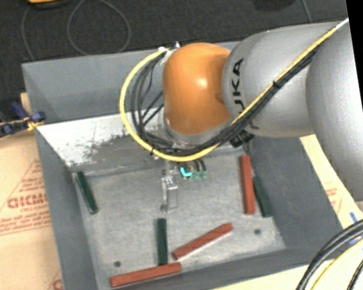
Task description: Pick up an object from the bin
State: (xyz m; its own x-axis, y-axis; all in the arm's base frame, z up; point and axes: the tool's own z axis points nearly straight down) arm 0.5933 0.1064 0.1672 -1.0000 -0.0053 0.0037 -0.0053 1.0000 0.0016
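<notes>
My gripper (170,192) hangs over bare floor in the middle of the bin (65,221); wide or narrow, I can't tell. Nearest lies a dark green stick (162,241), toward the near wall, with a tilted red stick (202,241) just beside it.

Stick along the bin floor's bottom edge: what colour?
Reddish brown; the stick shows best in the camera view.

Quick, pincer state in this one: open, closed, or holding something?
Pincer: cannot be told; it hangs over a bare patch of the bin.
</notes>
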